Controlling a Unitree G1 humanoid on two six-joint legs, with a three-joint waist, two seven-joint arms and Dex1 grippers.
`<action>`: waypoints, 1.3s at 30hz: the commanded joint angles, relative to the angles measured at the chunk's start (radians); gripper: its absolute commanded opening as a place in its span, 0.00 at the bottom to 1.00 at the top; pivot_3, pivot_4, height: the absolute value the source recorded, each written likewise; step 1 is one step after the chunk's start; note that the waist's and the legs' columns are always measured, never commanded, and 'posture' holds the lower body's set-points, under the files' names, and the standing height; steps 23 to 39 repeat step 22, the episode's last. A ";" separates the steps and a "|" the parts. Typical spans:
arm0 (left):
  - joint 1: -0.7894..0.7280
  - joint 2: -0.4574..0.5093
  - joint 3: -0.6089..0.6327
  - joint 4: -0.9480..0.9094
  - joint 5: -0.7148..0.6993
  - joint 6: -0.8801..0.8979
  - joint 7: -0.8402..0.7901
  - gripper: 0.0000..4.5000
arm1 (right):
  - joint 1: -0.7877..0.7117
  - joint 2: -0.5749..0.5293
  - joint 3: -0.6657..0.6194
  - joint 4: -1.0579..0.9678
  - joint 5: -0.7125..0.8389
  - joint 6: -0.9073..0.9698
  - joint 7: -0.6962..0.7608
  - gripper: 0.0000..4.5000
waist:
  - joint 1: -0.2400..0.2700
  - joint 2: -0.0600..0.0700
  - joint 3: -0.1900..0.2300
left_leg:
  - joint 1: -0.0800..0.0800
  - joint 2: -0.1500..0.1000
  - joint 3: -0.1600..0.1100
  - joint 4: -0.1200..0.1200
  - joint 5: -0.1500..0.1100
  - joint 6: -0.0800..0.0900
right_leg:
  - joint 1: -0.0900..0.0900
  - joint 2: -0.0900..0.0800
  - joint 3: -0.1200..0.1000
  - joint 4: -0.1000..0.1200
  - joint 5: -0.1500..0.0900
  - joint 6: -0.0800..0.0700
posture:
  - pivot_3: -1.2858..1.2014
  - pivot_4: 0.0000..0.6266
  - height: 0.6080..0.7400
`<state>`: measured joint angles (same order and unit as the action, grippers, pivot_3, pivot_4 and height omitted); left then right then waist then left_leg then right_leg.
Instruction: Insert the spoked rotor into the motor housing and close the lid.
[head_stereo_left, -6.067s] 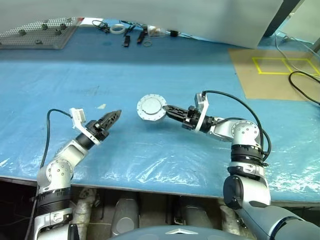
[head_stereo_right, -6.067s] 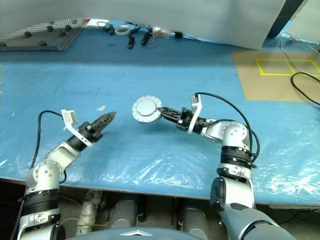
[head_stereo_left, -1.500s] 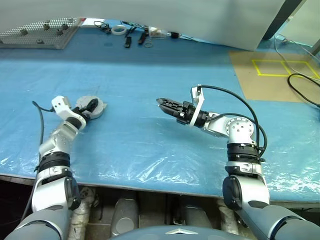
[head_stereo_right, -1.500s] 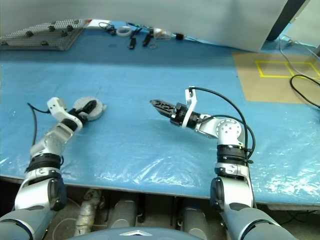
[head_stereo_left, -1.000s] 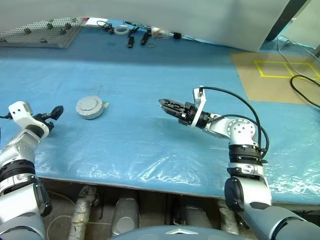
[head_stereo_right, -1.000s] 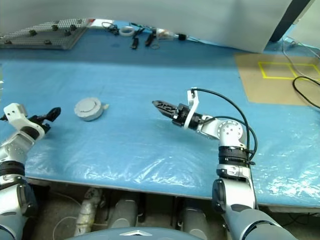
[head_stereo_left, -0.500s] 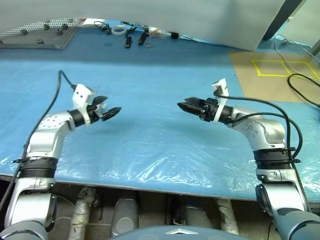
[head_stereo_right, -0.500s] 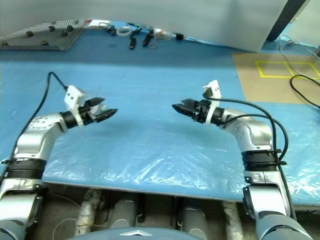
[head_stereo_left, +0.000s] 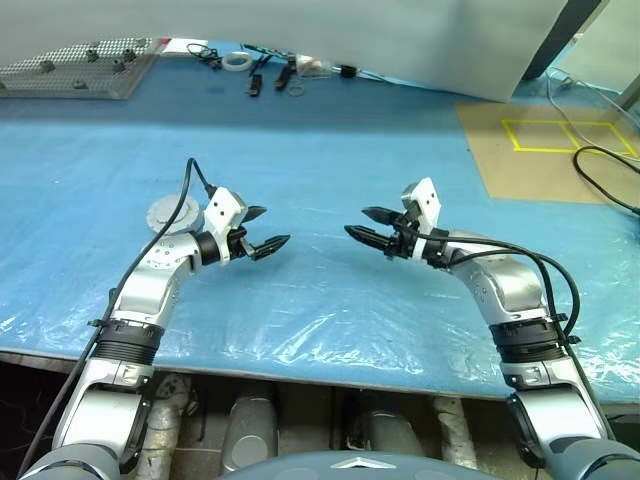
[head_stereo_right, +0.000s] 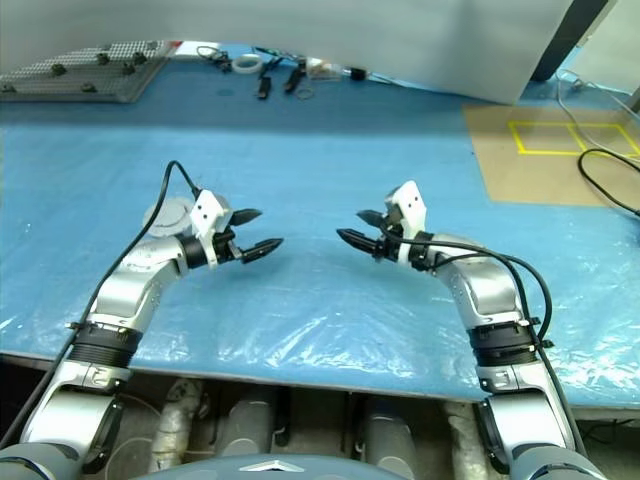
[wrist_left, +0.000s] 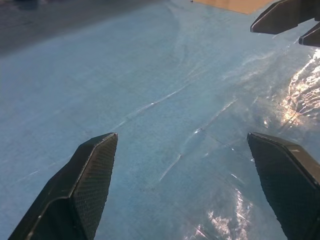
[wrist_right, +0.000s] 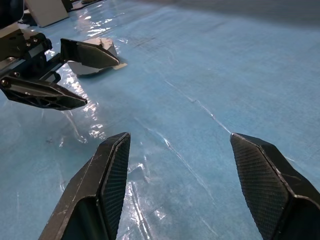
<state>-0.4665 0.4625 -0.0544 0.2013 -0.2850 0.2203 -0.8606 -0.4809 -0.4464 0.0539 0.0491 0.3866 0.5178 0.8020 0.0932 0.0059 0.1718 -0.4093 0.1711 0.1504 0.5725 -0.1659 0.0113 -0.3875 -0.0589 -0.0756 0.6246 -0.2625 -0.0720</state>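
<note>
Blue plastic sheeting covers the tabletop (head_stereo_left: 330, 160), and its wrinkled, glossy film lies directly under both arms. The left claw (head_stereo_left: 262, 229) and the right claw (head_stereo_left: 366, 224) hang above the sheet, pointing toward each other near the middle, each with its fingers spread apart and nothing between them. The closed motor housing (head_stereo_left: 165, 212), a shallow round grey assembly with the lid on top, rests flat on the sheet just behind the left forearm, partly hidden by the arm and its cable (head_stereo_left: 185, 190); the right wrist view shows it (wrist_right: 100, 52) beyond the left claw's fingers. The spoked rotor cannot be seen, and is judged to sit inside the closed shell. The unit lies face up with its round axis vertical; being circular, it has no long axis in plan, and a small tab on its edge is too indistinct to read. Risks from here: the left forearm or trailing cable may sweep the housing and slide it on the slick film, and the two claws, tips facing, could collide if either advances.
</note>
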 joint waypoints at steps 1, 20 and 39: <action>-0.021 0.005 0.024 -0.006 -0.008 -0.016 -0.013 0.97 | -0.010 0.006 -0.009 -0.012 -0.006 -0.025 -0.001 0.74 | 0.000 0.000 0.000 | 0.000 0.000 0.000 0.000 0.000 0.000 | 0.000 0.000 0.000 0.000 0.000 0.000 | 0.52 0.24 1.00; -0.001 0.028 0.056 -0.002 0.001 -0.026 -0.002 0.97 | -0.033 0.053 0.006 0.009 -0.027 -0.019 0.003 0.74 | 0.000 0.000 0.000 | 0.000 0.000 0.000 0.000 0.000 0.000 | 0.000 0.000 0.000 0.001 0.000 -0.001 | 0.52 0.24 1.00; 0.002 0.030 0.058 -0.003 0.004 -0.027 0.004 0.97 | -0.036 0.058 0.006 0.011 -0.027 -0.016 0.003 0.74 | 0.000 0.000 0.000 | 0.000 0.000 0.000 0.000 0.000 0.000 | 0.000 0.000 0.000 0.001 0.000 -0.001 | 0.52 0.24 1.00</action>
